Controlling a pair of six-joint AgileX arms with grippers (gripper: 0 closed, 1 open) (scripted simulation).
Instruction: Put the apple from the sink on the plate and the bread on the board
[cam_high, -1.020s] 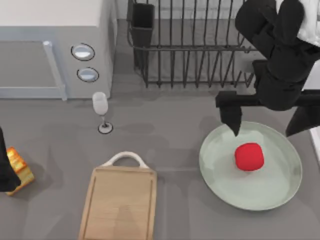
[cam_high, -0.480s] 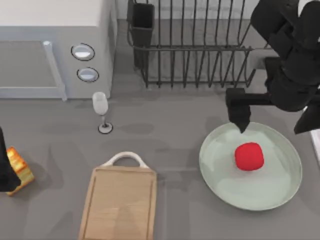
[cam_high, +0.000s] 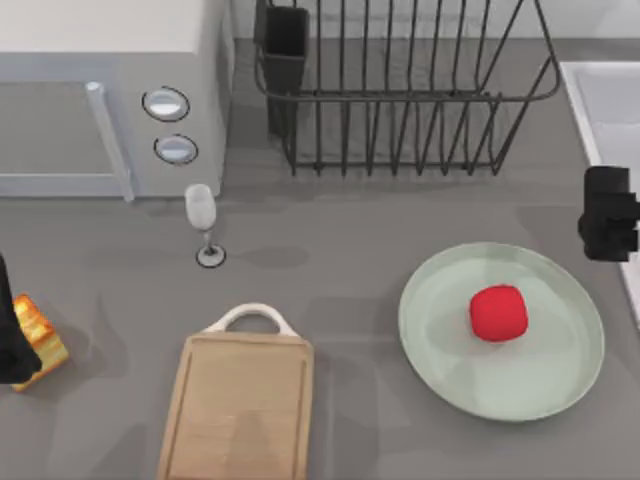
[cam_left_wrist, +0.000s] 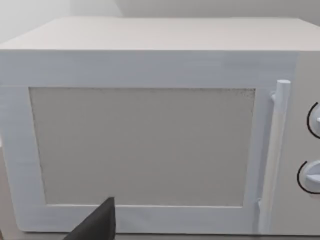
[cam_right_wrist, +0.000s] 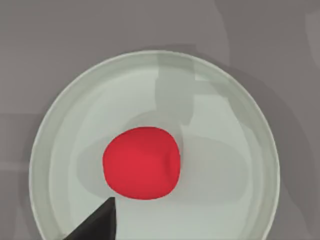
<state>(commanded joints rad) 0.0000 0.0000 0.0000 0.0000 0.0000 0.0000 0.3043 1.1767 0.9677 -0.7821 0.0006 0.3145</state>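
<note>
The red apple (cam_high: 498, 313) (cam_right_wrist: 141, 163) lies free in the middle of the mint-green plate (cam_high: 440, 340) (cam_right_wrist: 225, 115) at the right. My right gripper (cam_high: 608, 212) is at the table's right edge, behind the plate and apart from the apple; one dark fingertip (cam_right_wrist: 97, 225) shows, set well aside, and the gripper is open. The bread (cam_high: 40, 338) sits on the table at the far left, partly hidden by my left gripper (cam_high: 10, 345), which is open with one fingertip (cam_left_wrist: 97, 227) showing. The wooden board (cam_high: 240, 405) with its white handle lies bare at the front. The sink (cam_high: 605, 100) is at the back right.
A white microwave (cam_high: 100, 100) (cam_left_wrist: 150, 140) fills the back left. A black wire dish rack (cam_high: 400, 90) stands at the back middle. A small wine glass (cam_high: 202, 215) stands upright behind the board's handle. Open grey tabletop lies between board and plate.
My right arm has pulled away from above the plate to the table's right edge. The apple stays on the plate. The left gripper and bread have not moved.
</note>
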